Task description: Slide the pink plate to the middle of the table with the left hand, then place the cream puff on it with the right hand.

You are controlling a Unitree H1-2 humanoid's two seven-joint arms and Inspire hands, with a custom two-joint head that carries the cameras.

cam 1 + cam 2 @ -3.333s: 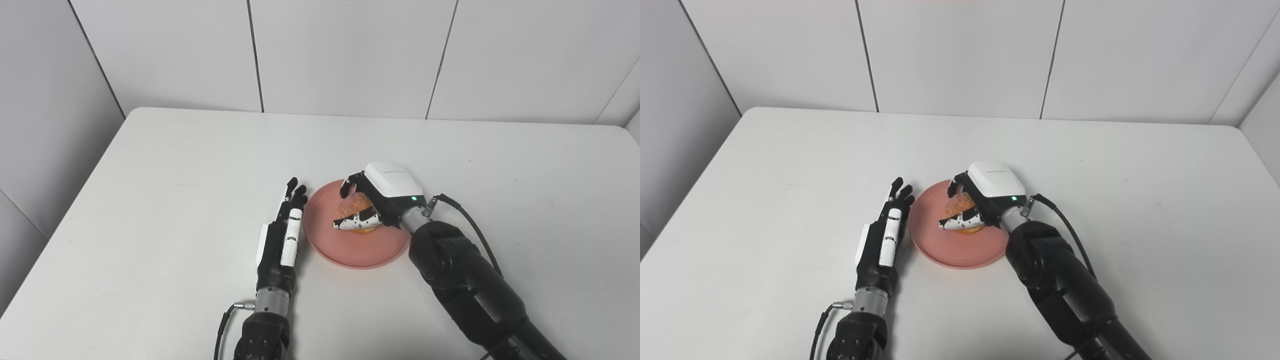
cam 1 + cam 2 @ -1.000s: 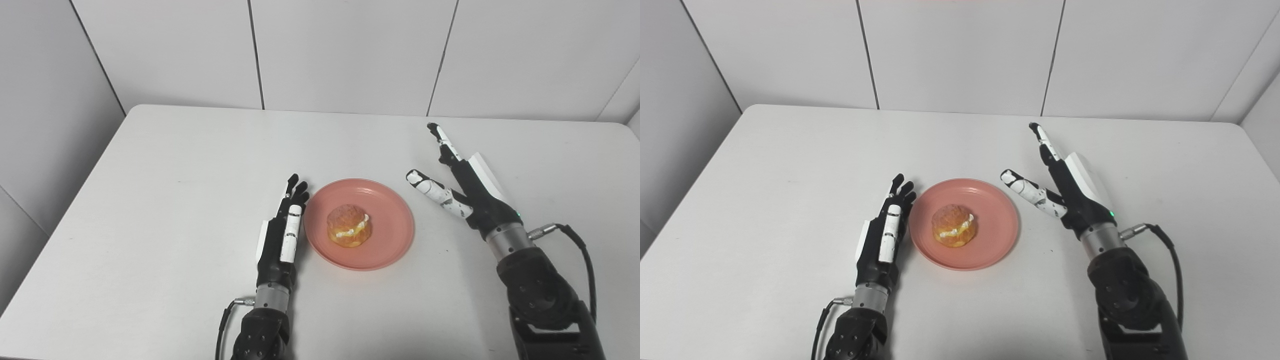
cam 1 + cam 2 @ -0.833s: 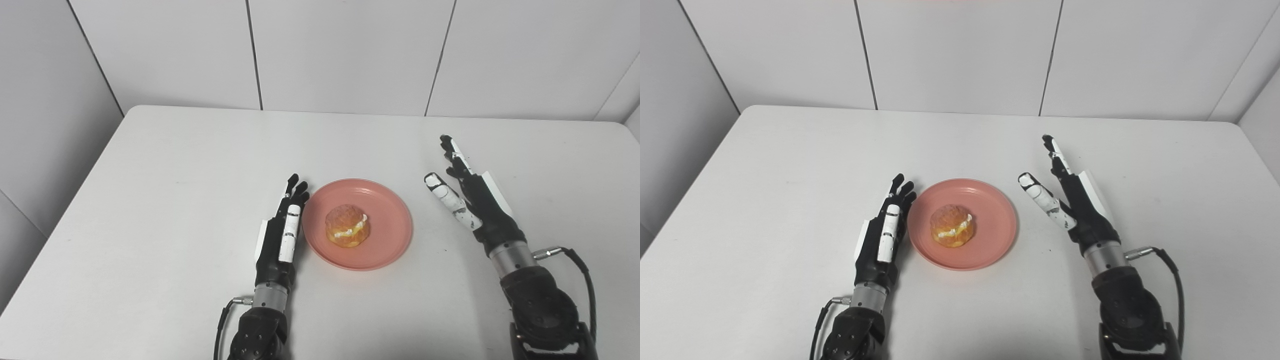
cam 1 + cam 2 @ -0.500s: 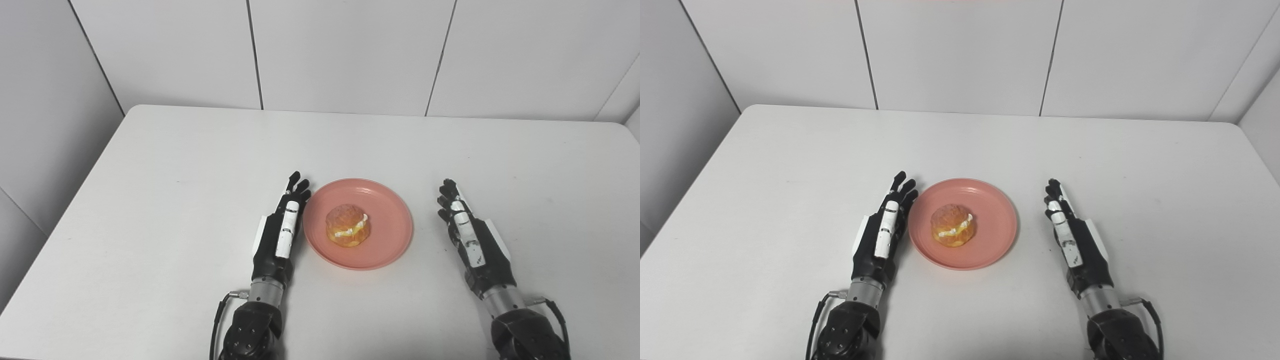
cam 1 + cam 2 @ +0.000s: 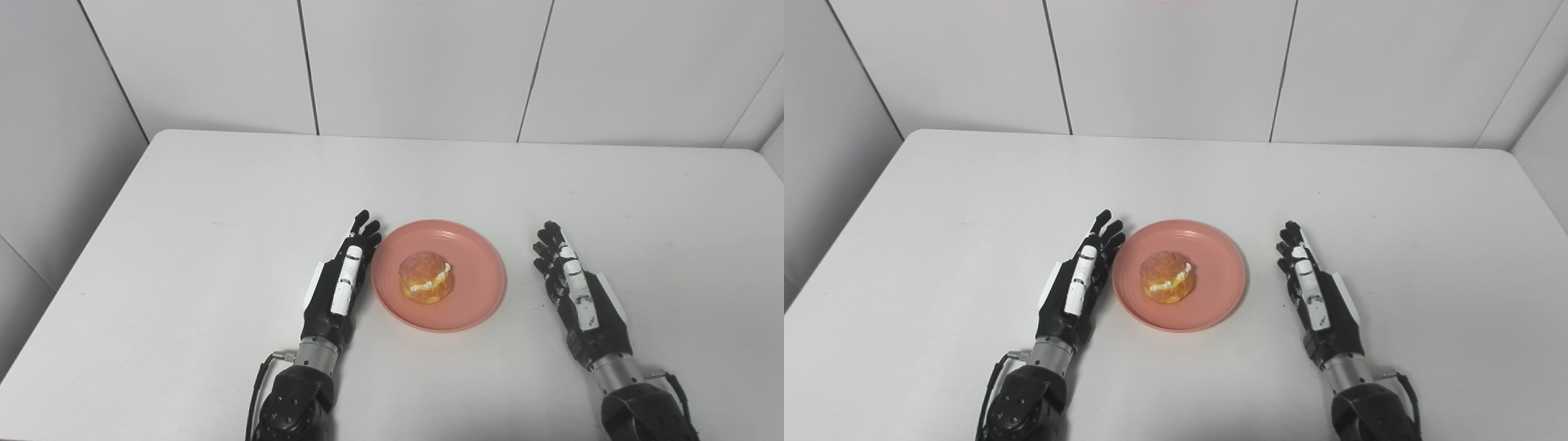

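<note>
Plate [image 5: 474, 306], pink, mid-table [image 5: 202, 202]; cream puff [image 5: 426, 285] sits at its centre. Left hand [image 5: 338, 288] flat, fingers straight, empty, just beside plate's left rim. Right hand [image 5: 579, 297] likewise flat, empty, near plate's right side, apart from it.

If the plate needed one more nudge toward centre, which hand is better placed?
The left hand. Its fingers lie right beside the pink plate rim, while the right hand rests open with a clear gap of table between. The cream puff already sits on the plate, so likely no nudge is needed.
</note>
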